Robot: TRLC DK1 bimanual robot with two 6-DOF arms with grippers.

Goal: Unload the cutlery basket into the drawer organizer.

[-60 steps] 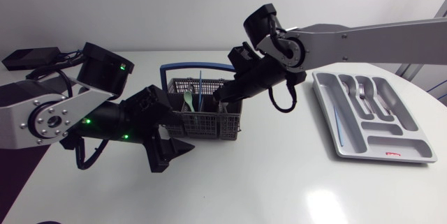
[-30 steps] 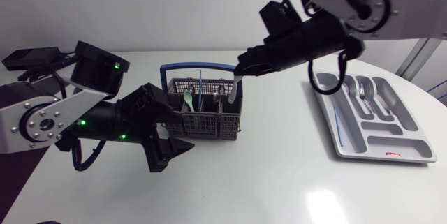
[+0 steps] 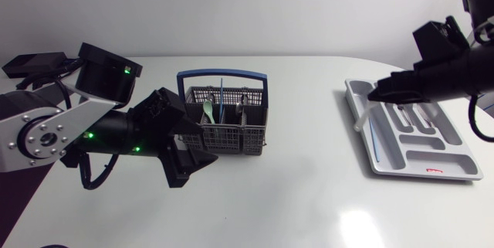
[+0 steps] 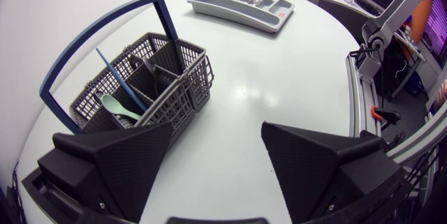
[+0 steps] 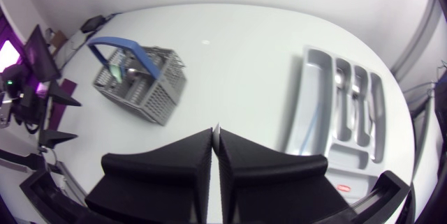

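The grey mesh cutlery basket (image 3: 231,136) with a blue handle stands mid-table; in it are a green spoon (image 3: 208,111), a blue stick (image 3: 220,100) and some silver pieces. My left gripper (image 3: 193,168) sits open at the basket's front left corner, the basket (image 4: 150,77) just ahead of its fingers (image 4: 112,168). My right gripper (image 3: 380,93) is shut on a pale piece of cutlery (image 3: 360,120) that hangs over the left edge of the grey drawer organizer (image 3: 386,163). Only a thin sliver shows between its shut fingers (image 5: 174,172).
The organizer (image 5: 363,158) holds forks (image 3: 401,103), other silver pieces and a blue stick (image 3: 373,141) in its long compartments. Bare white tabletop lies between basket and organizer. A black box (image 3: 31,64) sits at the far left edge.
My right arm lifted the pale piece out of the basket and carried it right, to above the organizer's left edge. The left arm stayed put.
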